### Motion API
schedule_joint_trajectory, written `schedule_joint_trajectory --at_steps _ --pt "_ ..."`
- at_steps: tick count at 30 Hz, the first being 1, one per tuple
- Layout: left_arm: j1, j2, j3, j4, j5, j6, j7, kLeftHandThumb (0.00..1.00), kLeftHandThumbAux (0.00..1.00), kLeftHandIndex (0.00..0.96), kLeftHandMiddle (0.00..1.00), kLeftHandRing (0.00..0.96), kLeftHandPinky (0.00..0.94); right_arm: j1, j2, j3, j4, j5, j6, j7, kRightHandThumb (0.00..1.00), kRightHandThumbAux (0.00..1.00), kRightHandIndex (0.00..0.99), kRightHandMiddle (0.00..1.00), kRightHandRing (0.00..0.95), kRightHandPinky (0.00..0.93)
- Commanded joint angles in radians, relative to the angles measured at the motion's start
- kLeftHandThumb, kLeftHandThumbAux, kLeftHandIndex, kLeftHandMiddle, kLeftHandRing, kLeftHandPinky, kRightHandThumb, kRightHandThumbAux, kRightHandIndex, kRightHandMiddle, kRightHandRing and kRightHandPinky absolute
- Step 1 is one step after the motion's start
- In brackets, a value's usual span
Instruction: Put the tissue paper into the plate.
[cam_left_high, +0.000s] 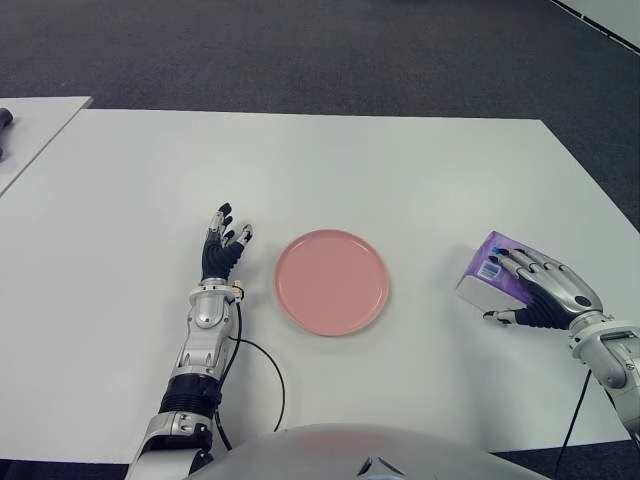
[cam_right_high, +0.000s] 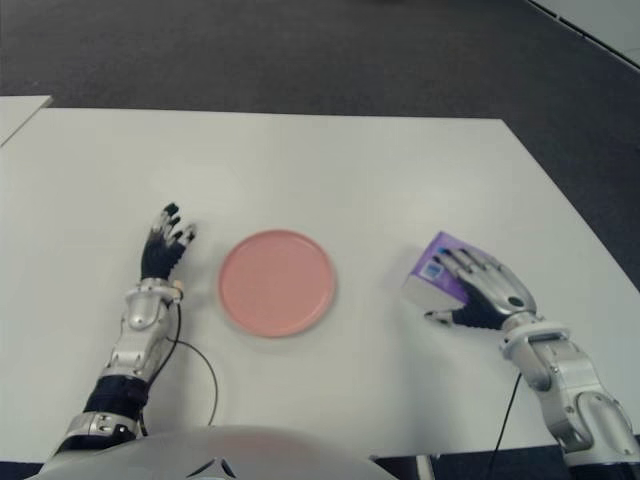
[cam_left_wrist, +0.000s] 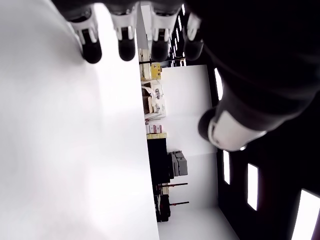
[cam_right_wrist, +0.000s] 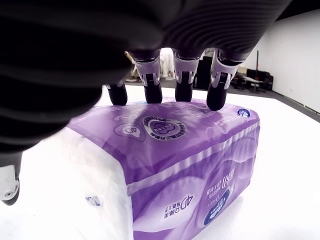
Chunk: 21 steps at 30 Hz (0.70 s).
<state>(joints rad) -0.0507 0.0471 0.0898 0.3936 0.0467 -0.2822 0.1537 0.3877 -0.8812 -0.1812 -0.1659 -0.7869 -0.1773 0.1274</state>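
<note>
counter (cam_left_high: 400, 160): white and broad, carrying everything i work with.
plate (cam_left_high: 331, 281): pink, round, nothing in it, lying flat between my two hands; it is my target, so the pack has to travel leftward to it.
tissue paper (cam_left_high: 487, 270): a purple pack lying on the counter well to the right of the plate, one end white with a label; not yet lifted as far as i can judge.
right hand (cam_left_high: 545, 288): draped over the pack from above, palm down, placed that way so i can close around its width.
right fingers (cam_right_wrist: 216, 95): four fingertips reach across the top of the pack and seem to touch its far upper edge; they are curving round but only part closed, and my thumb shows low at the near side. i judge the grip as forming, not firm.
left hand (cam_left_high: 222, 250): idle, just left of the plate, fingers straight and relaxed, holding nothing.
</note>
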Motion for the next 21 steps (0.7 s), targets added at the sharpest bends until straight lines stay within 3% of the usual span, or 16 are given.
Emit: schedule_joint_trajectory --at_steps 1,6,7,8,9,10,11,13,15,21 --pt "0.009 -0.001 -0.003 0.013 -0.002 0.009 -0.012 0.001 0.69 0.0 0.0 0.0 0.0 0.011 0.009 0.013 0.007 -0.005 0.004 0.008 0.049 0.445 0.0 0.0 0.0 0.0" --pt "0.006 -0.001 -0.004 0.027 0.005 0.004 -0.007 0.0 0.685 0.0 0.0 0.0 0.0 0.012 0.01 0.015 0.009 -0.007 0.004 0.004 0.049 0.445 0.0 0.0 0.0 0.0" --pt "0.005 -0.001 -0.004 0.03 0.006 0.002 -0.006 0.0 0.684 0.0 0.0 0.0 0.0 -0.106 0.108 0.115 0.141 -0.059 0.003 -0.097 0.049 0.445 0.0 0.0 0.0 0.0" --pt "0.005 -0.001 -0.004 0.032 0.007 0.0 -0.006 0.0 0.683 0.0 0.0 0.0 0.0 -0.195 0.182 0.19 0.239 -0.097 0.003 -0.174 0.177 0.523 0.078 0.093 0.115 0.172" --pt "0.005 -0.001 -0.005 0.034 0.008 -0.003 -0.006 0.0 0.683 0.0 0.0 0.0 0.0 -0.353 0.316 0.284 0.481 -0.148 -0.014 -0.341 0.265 0.571 0.13 0.154 0.193 0.289" --pt "0.005 -0.001 -0.005 0.035 0.009 -0.005 -0.007 0.0 0.683 0.0 0.0 0.0 0.0 -0.46 0.404 0.345 0.65 -0.179 -0.027 -0.458 0.519 0.589 0.337 0.279 0.391 0.454" --pt "0.005 -0.001 -0.006 0.036 0.01 -0.008 -0.007 0.0 0.683 0.0 0.0 0.0 0.0 -0.52 0.446 0.368 0.756 -0.188 -0.043 -0.527 0.61 0.595 0.412 0.323 0.462 0.513" --pt "0.007 -0.002 -0.007 0.037 0.015 -0.013 -0.006 0.0 0.684 0.0 0.0 0.0 0.0 -0.587 0.471 0.377 0.852 -0.182 -0.06 -0.581 0.825 0.61 0.6 0.427 0.635 0.642" --pt "0.007 -0.002 -0.01 0.038 0.02 -0.016 -0.004 0.0 0.684 0.0 0.0 0.0 0.0 -0.635 0.477 0.373 0.893 -0.169 -0.067 -0.602 0.899 0.616 0.679 0.463 0.698 0.645" --pt "0.01 -0.005 -0.013 0.033 0.027 -0.018 0.002 0.004 0.687 0.0 0.0 0.0 0.0 -0.681 0.473 0.386 0.941 -0.154 -0.094 -0.69 0.971 0.621 0.768 0.496 0.751 0.649"
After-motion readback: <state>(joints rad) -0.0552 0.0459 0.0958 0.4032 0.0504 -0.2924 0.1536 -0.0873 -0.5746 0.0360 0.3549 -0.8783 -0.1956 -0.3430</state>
